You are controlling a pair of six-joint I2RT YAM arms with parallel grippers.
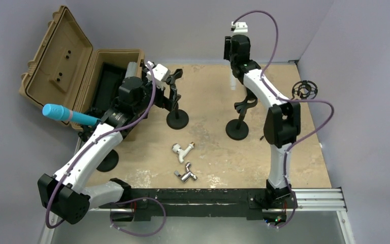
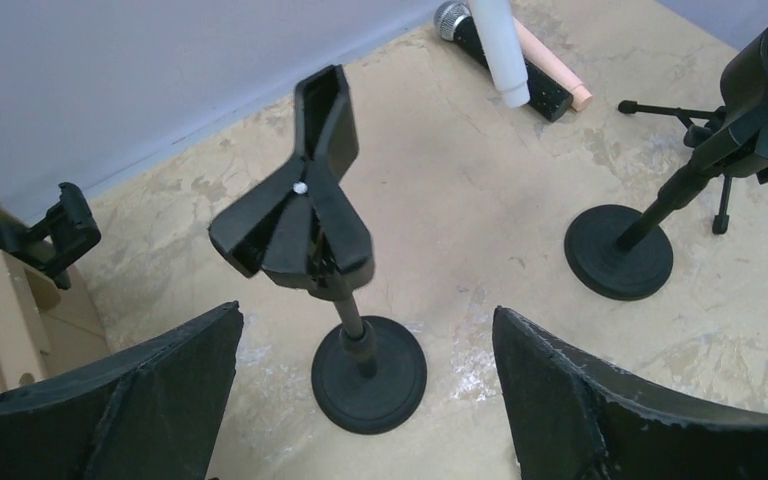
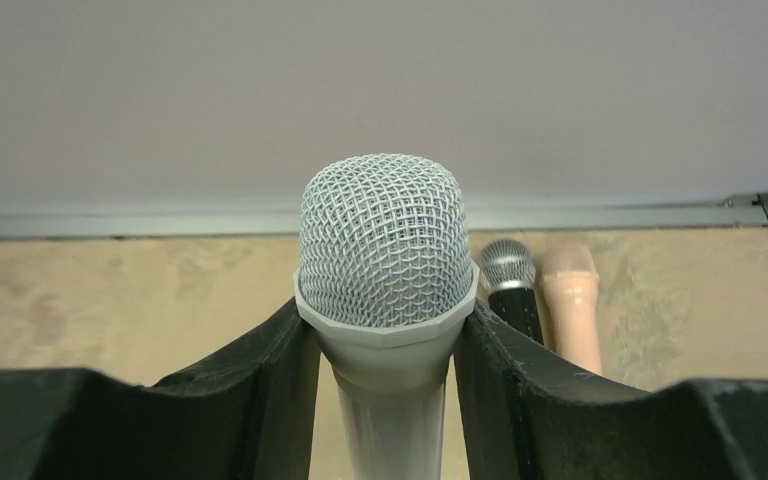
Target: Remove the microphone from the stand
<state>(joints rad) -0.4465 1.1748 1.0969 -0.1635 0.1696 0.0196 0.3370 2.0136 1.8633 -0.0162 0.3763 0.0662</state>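
A robotics lab was suggested. A worn table (image 1: 213,152) was enclosed by plain walls (image 1: 183,25), and cabled arms (image 1: 89,152) were bolted to a rail (image 1: 317,196).

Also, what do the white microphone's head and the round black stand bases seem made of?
White microphone: head of woven silver wire mesh, probably metal, slightly shiny. Round black stand bases: matte, dull sheen, painted metal or plastic; unclear which.

- Along the table's far edge you have a pale lavender back wall (image 1: 183,25), evenly lit.
- A side wall (image 1: 370,76) of the same colour closes the right edge and meets it at the far right corner.
- Your tabletop (image 1: 213,152) is tan and mottled, with whitish scuffs toward the near edge.
- A metal strip (image 3: 610,215) lines the far edge.
- An aluminium rail (image 1: 320,197) runs along the near edge.
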